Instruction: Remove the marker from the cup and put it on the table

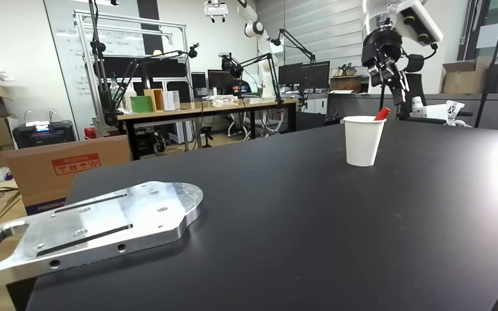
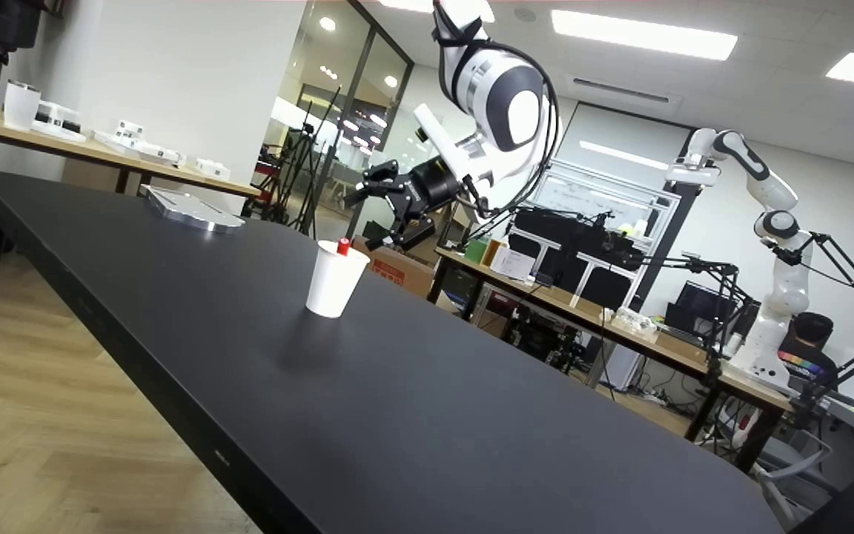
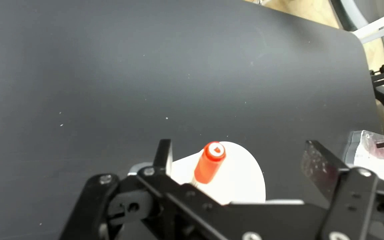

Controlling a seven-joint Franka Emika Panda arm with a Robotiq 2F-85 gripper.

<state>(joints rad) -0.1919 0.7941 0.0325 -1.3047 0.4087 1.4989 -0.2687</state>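
In the wrist view, one finger (image 3: 163,155) of the spread gripper (image 3: 239,153) stands at left, then the red-ended marker (image 3: 208,165), apart from the gripper and leaning in the white cup (image 3: 243,176) on the black table (image 3: 145,83), and farther right the opposite finger (image 3: 322,168).

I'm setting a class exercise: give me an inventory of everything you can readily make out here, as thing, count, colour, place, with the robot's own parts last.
Table: one, black, foreground
Cup: one, white, standing on the table
Marker: one, red at its visible end, in the cup
Metal plate: one, silver, near a table edge
Cardboard boxes: several, brown, around the room
Benches: at least two, light wood tops, background
Green box: one, green, on a bench
Monitors: several, black, background
Person: one, dark clothing, background
Other robot arm: one, mostly white, background
Robot arm: one, mostly white, above table height
Gripper: one, black, open, near the cup
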